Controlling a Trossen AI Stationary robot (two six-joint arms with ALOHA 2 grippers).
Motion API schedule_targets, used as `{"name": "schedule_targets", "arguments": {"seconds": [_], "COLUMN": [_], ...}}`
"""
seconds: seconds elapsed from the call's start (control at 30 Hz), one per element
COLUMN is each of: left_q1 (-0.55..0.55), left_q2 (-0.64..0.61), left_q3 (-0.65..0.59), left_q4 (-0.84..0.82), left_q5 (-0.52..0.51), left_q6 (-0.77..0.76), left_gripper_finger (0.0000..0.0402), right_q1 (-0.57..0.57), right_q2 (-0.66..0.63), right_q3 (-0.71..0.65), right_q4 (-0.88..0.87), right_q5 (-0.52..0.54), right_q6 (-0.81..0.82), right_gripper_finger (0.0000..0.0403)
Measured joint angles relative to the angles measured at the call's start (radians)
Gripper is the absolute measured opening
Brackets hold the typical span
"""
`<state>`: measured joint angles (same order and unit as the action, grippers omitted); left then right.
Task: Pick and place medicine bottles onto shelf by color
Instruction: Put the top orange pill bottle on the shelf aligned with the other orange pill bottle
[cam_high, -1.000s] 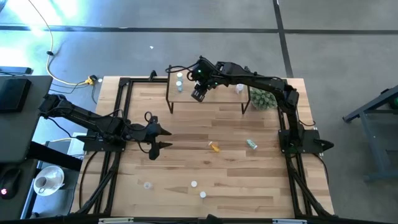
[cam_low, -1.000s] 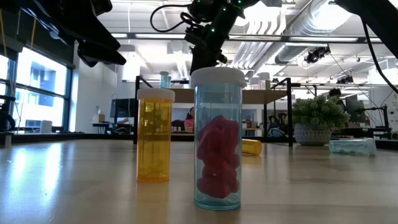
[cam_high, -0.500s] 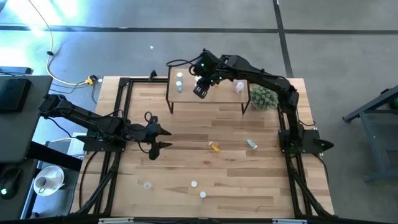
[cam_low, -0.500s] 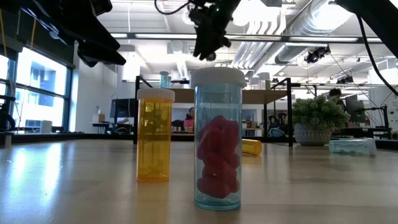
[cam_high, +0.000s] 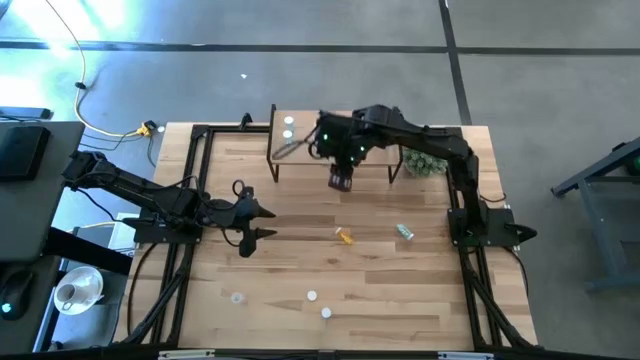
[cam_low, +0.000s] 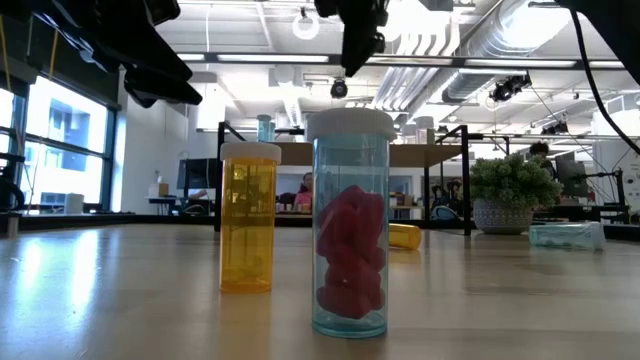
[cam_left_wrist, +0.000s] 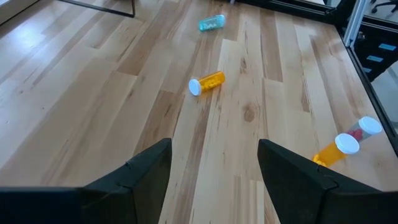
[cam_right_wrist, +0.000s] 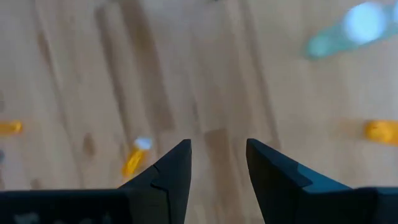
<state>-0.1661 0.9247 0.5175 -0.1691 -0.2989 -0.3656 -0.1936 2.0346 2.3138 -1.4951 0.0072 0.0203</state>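
Observation:
The shelf (cam_high: 372, 165) stands at the table's far side, with white-capped bottles (cam_high: 288, 124) at its left end. My right gripper (cam_high: 342, 182) is open and empty, above the shelf's near edge; its fingertips show in the right wrist view (cam_right_wrist: 217, 163). An orange bottle (cam_high: 344, 236) and a green bottle (cam_high: 404, 231) lie on their sides at mid-table. An orange bottle (cam_low: 249, 217) and a clear bottle of red pills (cam_low: 350, 222) stand upright near the front edge. My left gripper (cam_high: 250, 225) waits open at mid-left.
A spiky green plant ball (cam_high: 422, 158) sits by the shelf's right end. One more white-capped bottle (cam_high: 237, 297) stands at the near left. Black frame rails (cam_high: 195, 200) run along the table's sides. Bare planks lie between the shelf and the lying bottles.
My right gripper has moved from over the shelf's left half toward the table's near edge and a little to the right, staying open and empty. The bottles on the table have not moved.

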Motion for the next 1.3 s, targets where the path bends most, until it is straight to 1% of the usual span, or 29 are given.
{"name": "schedule_targets", "arguments": {"seconds": [0.23, 0.4, 0.6, 0.77, 0.9, 1.07, 1.2, 1.3], "left_q1": [0.0, 0.0, 0.0, 0.0, 0.0, 0.0, 0.0, 0.0], "left_q2": [0.0, 0.0, 0.0, 0.0, 0.0, 0.0, 0.0, 0.0], "left_q3": [0.0, 0.0, 0.0, 0.0, 0.0, 0.0, 0.0, 0.0], "left_q4": [-0.042, -0.09, -0.098, -0.097, -0.097, -0.097, -0.097, -0.097], "left_q5": [0.0, 0.0, 0.0, 0.0, 0.0, 0.0, 0.0, 0.0], "left_q6": [-0.001, -0.024, -0.024, -0.024, -0.024, -0.024, -0.025, -0.025], "left_gripper_finger": [0.0227, 0.0227, 0.0227, 0.0227, 0.0227, 0.0227, 0.0227, 0.0227], "right_q1": [0.098, 0.138, 0.15, 0.15, 0.15, 0.153, 0.169, 0.188], "right_q2": [-0.001, -0.001, -0.002, -0.001, -0.001, -0.001, -0.005, -0.036], "right_q3": [-0.006, -0.058, -0.203, -0.34, -0.438, -0.535, -0.61, -0.686], "right_q4": [-0.059, -0.06, -0.047, 0.01, 0.078, 0.161, 0.219, 0.262], "right_q5": [0.001, 0.002, 0.003, -0.002, -0.03, -0.098, -0.105, -0.108], "right_q6": [-0.026, -0.028, -0.001, 0.005, 0.006, 0.006, 0.006, 0.006], "right_gripper_finger": [0.0145, 0.0145, 0.0145, 0.0145, 0.0145, 0.0145, 0.0145, 0.0145]}}
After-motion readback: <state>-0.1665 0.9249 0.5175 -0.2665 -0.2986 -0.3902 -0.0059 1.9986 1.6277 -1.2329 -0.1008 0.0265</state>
